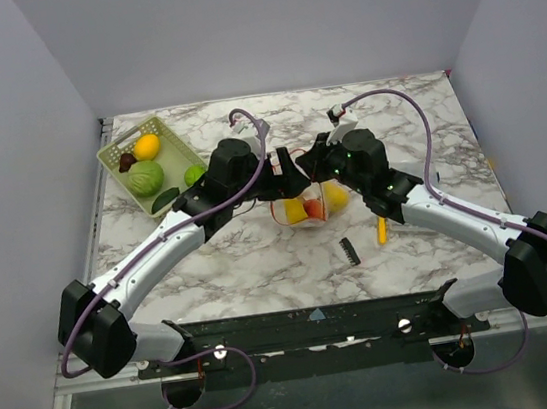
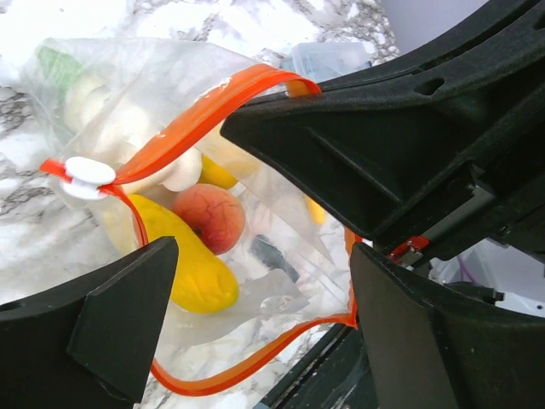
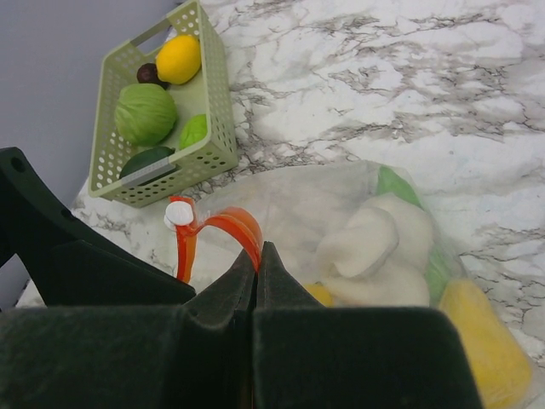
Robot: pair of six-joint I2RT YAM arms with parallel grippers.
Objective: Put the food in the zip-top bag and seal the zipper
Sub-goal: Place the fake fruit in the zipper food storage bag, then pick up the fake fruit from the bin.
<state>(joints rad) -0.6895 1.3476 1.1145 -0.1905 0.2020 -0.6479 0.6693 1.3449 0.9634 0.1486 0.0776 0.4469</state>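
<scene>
The zip-top bag (image 1: 304,206) lies mid-table with its mouth open, holding yellow (image 2: 192,268), red (image 2: 213,217) and whitish (image 3: 375,247) food. Its zipper (image 2: 196,119) is a red-orange strip with a white slider (image 2: 85,175). My right gripper (image 3: 258,249) is shut on the upper zipper strip and lifts it. My left gripper (image 2: 260,256) is open, with its fingers (image 2: 111,332) straddling the bag's mouth and the lower strip (image 2: 247,366). More food sits in the green basket (image 1: 114,157): a lemon (image 3: 179,58), a cabbage (image 3: 146,112), a lime (image 3: 194,129) and a dark green piece (image 3: 145,159).
A yellow-handled screwdriver (image 1: 381,230) and a small black comb-like piece (image 1: 349,250) lie near the bag's right front. A clear rigid box (image 2: 328,58) shows to the right of the bag. Both arms meet over the table's middle.
</scene>
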